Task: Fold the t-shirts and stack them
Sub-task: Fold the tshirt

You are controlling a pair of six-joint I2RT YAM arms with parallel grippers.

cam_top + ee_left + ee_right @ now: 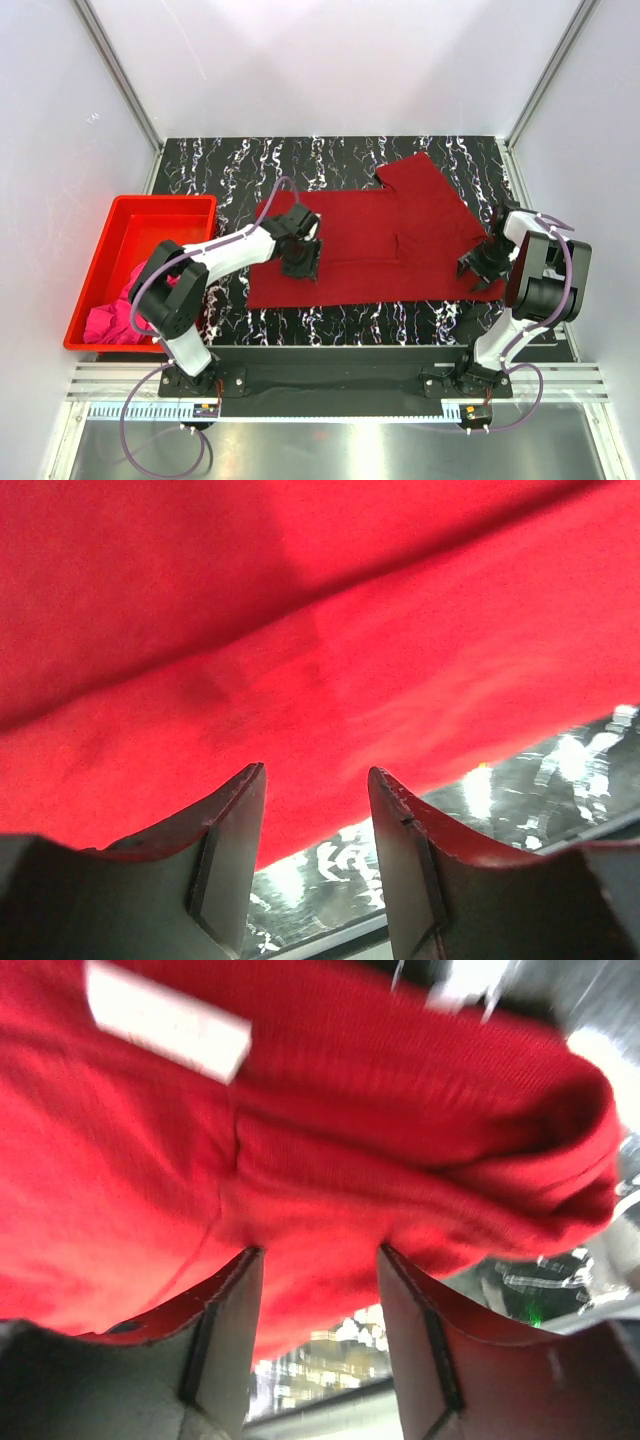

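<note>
Top external: crimson t-shirt (380, 240) lies left-right, neck rightward.

Matt knit-cloth crimson t-shirt (380, 240), soft cloth magenta t-shirt (110, 322), glossy marbled black tabletop (220, 170), smooth shiny red plastic bin (165, 203)

Dark crimson t-shirt (370, 245) with white label (165, 1020), magenta t-shirt (110, 322), red bin (165, 203), black white-veined table (220, 160)

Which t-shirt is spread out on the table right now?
The dark red t-shirt, lying flat on the table; the pink t-shirt sits crumpled in the red bin at the left.
</note>
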